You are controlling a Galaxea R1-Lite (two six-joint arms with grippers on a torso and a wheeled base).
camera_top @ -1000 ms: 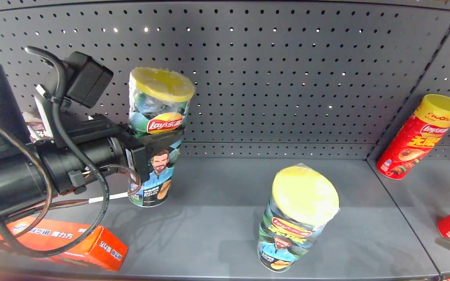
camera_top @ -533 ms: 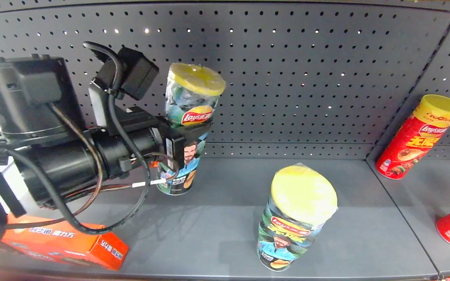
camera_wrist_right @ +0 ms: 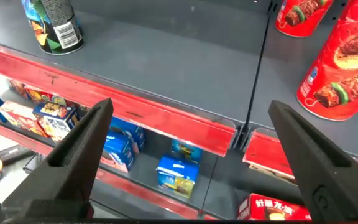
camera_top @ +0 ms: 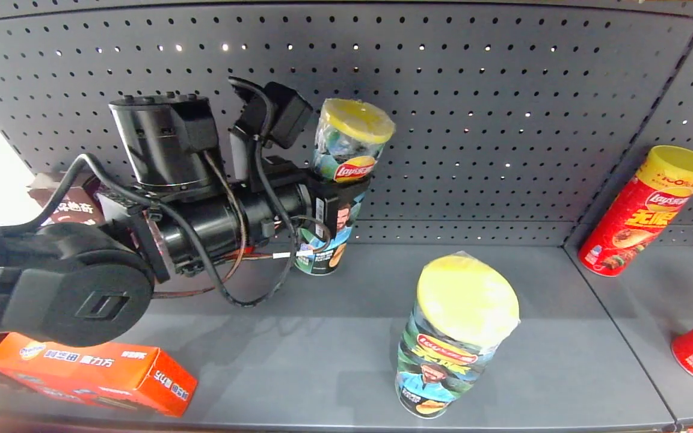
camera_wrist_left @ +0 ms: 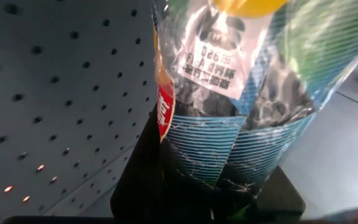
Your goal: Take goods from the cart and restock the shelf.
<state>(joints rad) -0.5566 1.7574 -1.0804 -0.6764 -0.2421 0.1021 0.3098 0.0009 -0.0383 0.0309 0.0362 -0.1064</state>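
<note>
my left arm is stretched out level, its hand clamped around a chip can; my right hand gapes open.

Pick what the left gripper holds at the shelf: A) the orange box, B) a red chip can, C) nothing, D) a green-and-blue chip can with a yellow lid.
D: the left gripper is shut around the middle of the green-and-blue chip can, its yellow lid on top, in front of the pegboard.

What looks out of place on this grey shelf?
The orange cardboard box lies flat and skewed near the front left corner of the grey shelf, unlike the yellow-lidded green chip can standing upright. Nothing looks spilled or damaged.
</note>
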